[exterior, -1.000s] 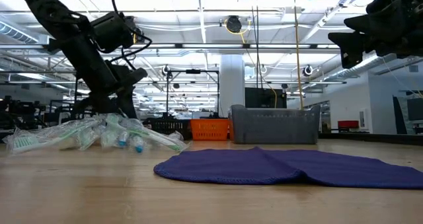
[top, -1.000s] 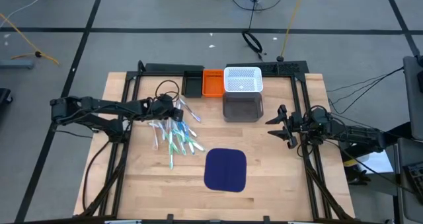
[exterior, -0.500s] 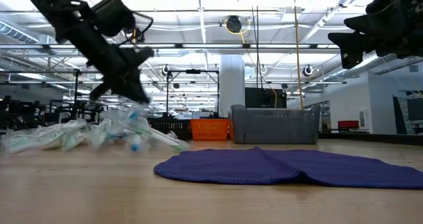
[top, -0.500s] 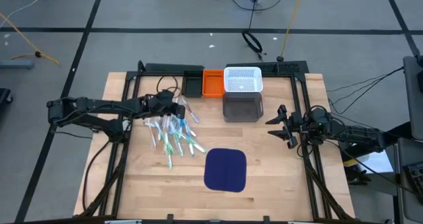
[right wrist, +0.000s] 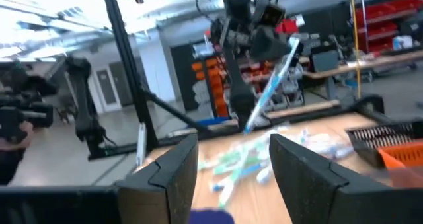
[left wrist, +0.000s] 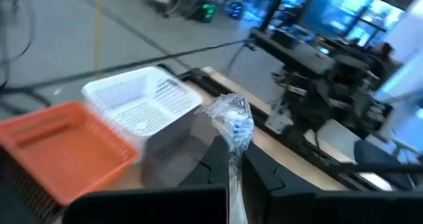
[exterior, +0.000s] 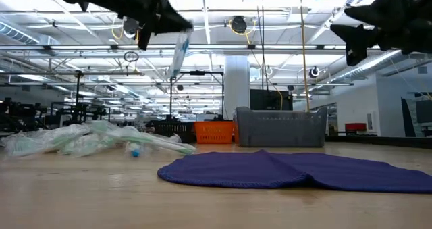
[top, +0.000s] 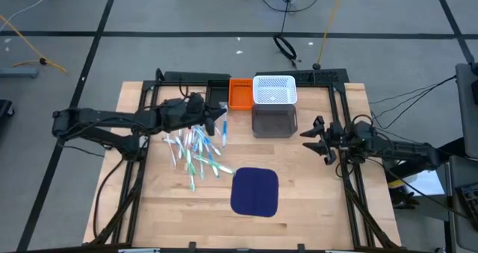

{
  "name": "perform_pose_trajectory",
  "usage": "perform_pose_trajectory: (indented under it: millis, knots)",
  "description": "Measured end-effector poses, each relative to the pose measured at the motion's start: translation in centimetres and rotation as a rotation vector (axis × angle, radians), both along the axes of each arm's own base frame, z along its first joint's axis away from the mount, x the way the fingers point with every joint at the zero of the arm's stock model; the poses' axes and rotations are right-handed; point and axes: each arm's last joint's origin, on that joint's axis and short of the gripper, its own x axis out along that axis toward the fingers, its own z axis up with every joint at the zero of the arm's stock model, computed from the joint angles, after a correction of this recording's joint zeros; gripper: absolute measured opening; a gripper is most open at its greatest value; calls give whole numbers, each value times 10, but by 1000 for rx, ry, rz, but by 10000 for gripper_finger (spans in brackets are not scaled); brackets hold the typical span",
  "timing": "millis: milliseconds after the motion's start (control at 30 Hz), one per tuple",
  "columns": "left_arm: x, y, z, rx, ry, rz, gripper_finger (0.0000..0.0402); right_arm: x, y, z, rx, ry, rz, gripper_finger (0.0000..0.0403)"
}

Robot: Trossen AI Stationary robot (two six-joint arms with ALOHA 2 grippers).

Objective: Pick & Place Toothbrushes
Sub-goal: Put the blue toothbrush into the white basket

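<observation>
A: Left gripper (top: 211, 120)?

B: Clamped on one wrapped toothbrush (exterior: 179, 52), held up off the tabletop (top: 314, 186), dangling handle-end down. It sits above the far end of the toothbrush pile (top: 196, 152), just left of the grey bin (top: 274, 120).

A: Rest of the brushes?

B: Loose heap on the left half of the tabletop, left of the dark blue mat (top: 255, 191). White basket (top: 275, 89) and orange bin (top: 240, 94) at the far edge.

A: Right gripper (top: 315, 139)?

B: Fingers apart, holding nothing, hovering over the right side of the tabletop, well apart from the pile.
</observation>
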Motion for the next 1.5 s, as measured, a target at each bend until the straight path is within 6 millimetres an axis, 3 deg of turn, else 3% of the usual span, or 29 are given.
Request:
perform_pose_trajectory:
  millis: [233, 467, 700, 933, 1267, 1500]
  knots:
    - [21, -8, 0, 100, -128, -44, 3, 19, -3, -10, 38, 182, -2, 155]
    - [53, -7, -13, 142, -170, -82, 3, 47, -8, 8, 26, 168, 0, 157]
    - [104, -8, -2, 193, -145, -191, 3, 77, -13, 17, 33, 206, 0, 161]
    - [136, -18, 13, 282, -69, -236, 4, 99, -17, 28, 17, 203, -1, 162]
    - [143, -28, 19, 315, -70, -236, 4, 113, -19, 46, -13, 134, -2, 162]
    - [143, -32, 19, 328, -57, -202, 5, 125, -20, 45, -11, 148, 5, 156]
